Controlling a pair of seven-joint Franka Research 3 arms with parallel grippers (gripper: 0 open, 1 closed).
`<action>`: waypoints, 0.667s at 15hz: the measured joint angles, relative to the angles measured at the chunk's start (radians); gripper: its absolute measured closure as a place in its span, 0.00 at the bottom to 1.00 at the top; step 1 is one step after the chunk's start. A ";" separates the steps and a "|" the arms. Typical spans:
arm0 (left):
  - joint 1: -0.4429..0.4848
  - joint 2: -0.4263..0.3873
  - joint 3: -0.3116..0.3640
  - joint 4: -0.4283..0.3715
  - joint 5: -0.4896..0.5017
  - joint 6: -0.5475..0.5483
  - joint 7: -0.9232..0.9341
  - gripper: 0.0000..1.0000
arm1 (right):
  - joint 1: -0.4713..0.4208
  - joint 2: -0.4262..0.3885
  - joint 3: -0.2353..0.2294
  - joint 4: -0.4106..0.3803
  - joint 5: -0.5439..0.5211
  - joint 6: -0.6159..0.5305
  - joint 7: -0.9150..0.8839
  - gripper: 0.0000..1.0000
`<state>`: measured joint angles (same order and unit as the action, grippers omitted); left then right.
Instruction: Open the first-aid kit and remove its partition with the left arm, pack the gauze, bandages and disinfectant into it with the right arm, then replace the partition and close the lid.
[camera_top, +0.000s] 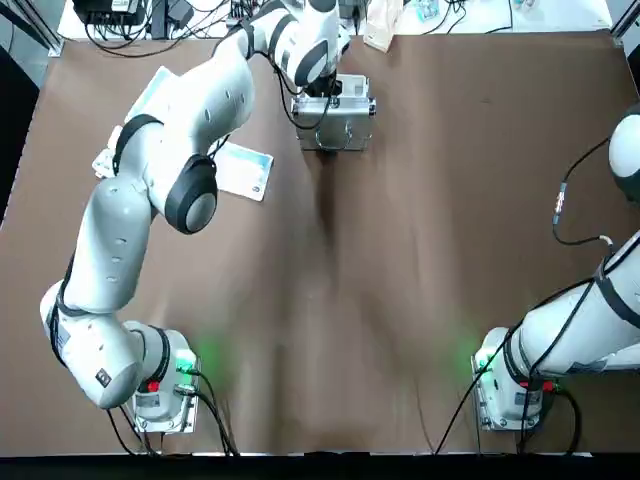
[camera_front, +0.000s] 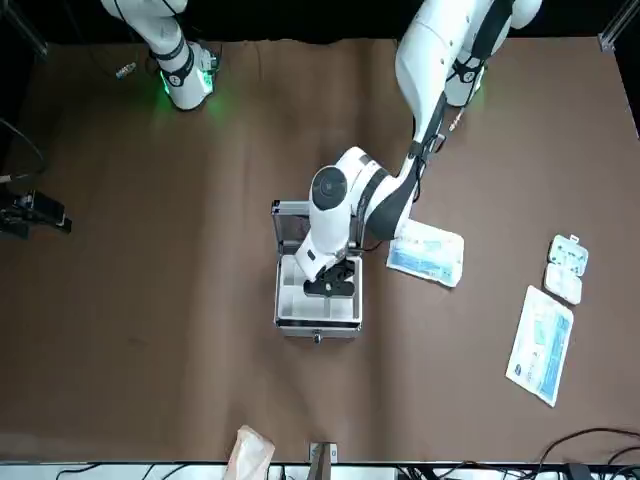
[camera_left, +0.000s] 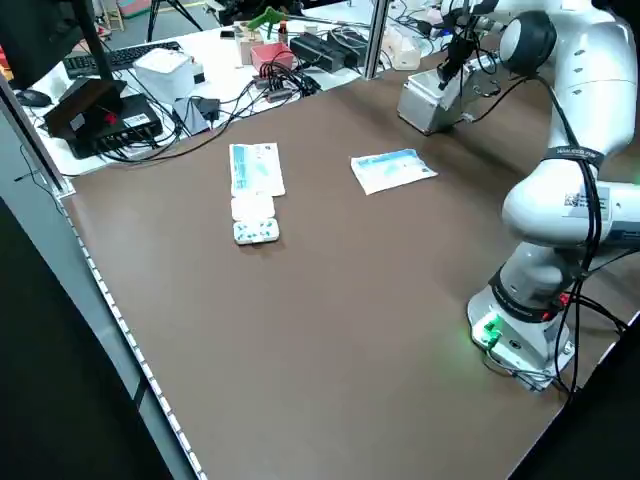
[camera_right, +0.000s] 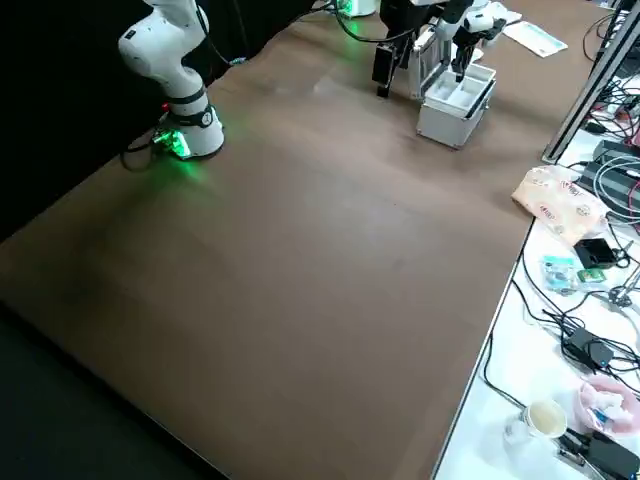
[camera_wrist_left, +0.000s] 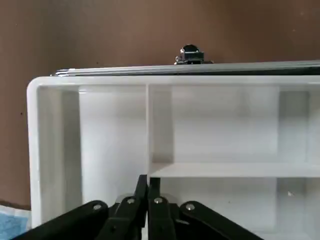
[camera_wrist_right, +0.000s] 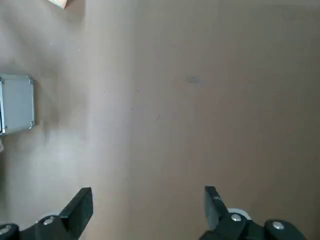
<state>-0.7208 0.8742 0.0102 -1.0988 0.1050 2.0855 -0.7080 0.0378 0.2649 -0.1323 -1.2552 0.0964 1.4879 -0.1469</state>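
Note:
The first-aid kit (camera_front: 318, 322) stands at the far middle of the table with its lid (camera_front: 287, 222) raised upright on the robot's side. The white partition (camera_wrist_left: 100, 130) fills the case's open top. My left gripper (camera_wrist_left: 148, 182) reaches down into it, shut on a thin divider wall of the partition, and shows above the tray (camera_front: 330, 287) in the front view. My right gripper (camera_wrist_right: 147, 205) hangs open over bare table at the right side, not far from the kit (camera_wrist_right: 17, 105). I cannot pick out the disinfectant, nor tell gauze from bandages.
A flat blue-white pack (camera_front: 427, 252) lies just beside the kit on the robot's left. Farther left lie a longer flat pack (camera_front: 541, 345) and a small white packet (camera_front: 565, 268). Cables, boxes and a wrapped bag (camera_right: 560, 200) crowd the bench beyond the far edge.

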 joint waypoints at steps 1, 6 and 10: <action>0.001 0.002 0.001 0.000 -0.003 0.003 -0.002 0.96 | 0.000 0.000 0.000 0.000 0.000 0.000 0.000 0.01; 0.001 0.001 0.005 -0.001 -0.014 0.006 -0.002 0.96 | 0.000 0.000 0.000 0.000 0.000 0.000 0.000 0.01; 0.001 0.005 0.006 -0.002 -0.014 0.014 -0.002 0.96 | 0.000 0.000 0.000 0.000 0.000 0.000 0.000 0.01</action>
<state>-0.7198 0.8790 0.0158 -1.1009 0.0906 2.0992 -0.7102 0.0381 0.2649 -0.1323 -1.2552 0.0964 1.4876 -0.1469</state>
